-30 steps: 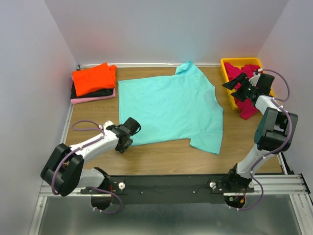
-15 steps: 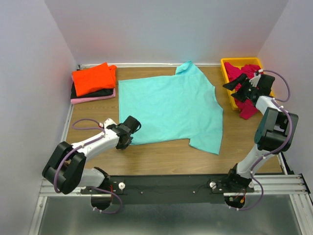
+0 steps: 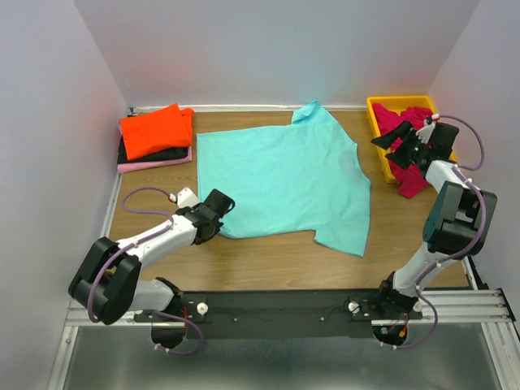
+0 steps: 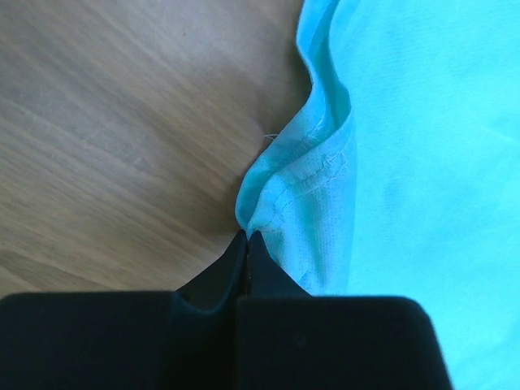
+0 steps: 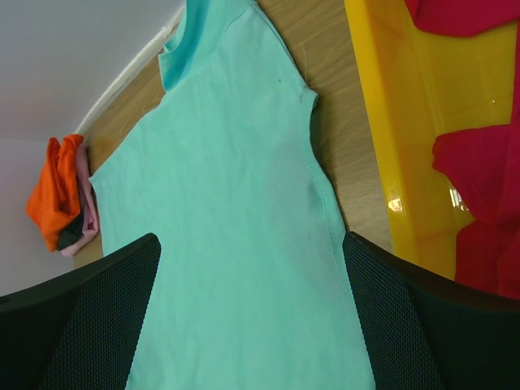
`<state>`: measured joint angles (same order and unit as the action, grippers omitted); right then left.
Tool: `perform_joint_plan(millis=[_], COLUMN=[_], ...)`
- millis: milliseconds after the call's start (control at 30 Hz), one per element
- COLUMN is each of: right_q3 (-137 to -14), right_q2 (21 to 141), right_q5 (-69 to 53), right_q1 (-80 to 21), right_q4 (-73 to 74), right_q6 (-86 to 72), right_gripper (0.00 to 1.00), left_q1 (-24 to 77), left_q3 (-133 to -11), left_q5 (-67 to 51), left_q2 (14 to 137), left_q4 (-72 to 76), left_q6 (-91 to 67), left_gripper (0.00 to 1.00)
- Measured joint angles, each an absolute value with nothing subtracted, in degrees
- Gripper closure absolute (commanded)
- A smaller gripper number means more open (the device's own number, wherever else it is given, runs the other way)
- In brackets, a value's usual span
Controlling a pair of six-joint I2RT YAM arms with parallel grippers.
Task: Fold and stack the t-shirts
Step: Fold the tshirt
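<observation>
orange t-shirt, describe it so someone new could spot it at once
Start at the wooden table's far left corner, left of the spread turquoise t-shirt. A small folded stack sits there; the orange-red t-shirt is its top layer, above a black one and a pale pink one.

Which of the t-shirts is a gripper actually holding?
The turquoise t-shirt, spread flat mid-table: the left gripper pinches its hem corner. No gripper holds the folded stack or the magenta shirt.

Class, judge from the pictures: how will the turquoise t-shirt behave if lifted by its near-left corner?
Probably floppy: the turquoise t-shirt puckers where the left hand pinches its hem, so it should drape and trail. Likely light, being thin cloth lying flat. Unlikely to slip from that tight pinch.
</observation>
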<state>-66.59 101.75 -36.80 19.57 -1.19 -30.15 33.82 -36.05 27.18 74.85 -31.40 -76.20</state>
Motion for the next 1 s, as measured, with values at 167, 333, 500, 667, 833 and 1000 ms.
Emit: perform_joint_plan(millis=[167, 333, 500, 667, 833, 1000], right_q3=[-66.32, -66.32, -66.35, -66.57, -65.78, -59.77], right_q2=[99.88, 99.20, 99.24, 99.90, 99.88, 97.78], right_q5=[-35.88, -34.00, -30.87, -27.49, -23.40, -18.13], right_q1=[18.37, 14.22, 8.95, 3.57, -0.91, -3.18], right_q4=[-2.04, -2.72, -2.74, -2.70, -2.61, -1.54], right_q6=[-30.44, -30.44, -30.39, -30.04, -29.82, -29.65], right_gripper=[0.00, 0.01, 0.01, 0.01, 0.01, 0.02], left_q1=[33.85, 33.91, 34.26, 35.00, 35.16, 35.33], left_q3=[-35.88, -35.14, -33.45, -33.30, -34.41, -37.45], left_q5=[30.33, 32.27, 33.06, 34.09, 34.94, 36.14], left_q2=[71.99, 71.53, 71.83, 72.34, 73.89, 77.78], left_q4=[-27.70, -23.44, -18.09, -14.06, -11.75, -9.98], left_q6=[-70.87, -66.19, -60.80, -57.34, -53.30, -49.47], left_gripper=[1.00, 1.00, 1.00, 1.00, 1.00, 1.00])
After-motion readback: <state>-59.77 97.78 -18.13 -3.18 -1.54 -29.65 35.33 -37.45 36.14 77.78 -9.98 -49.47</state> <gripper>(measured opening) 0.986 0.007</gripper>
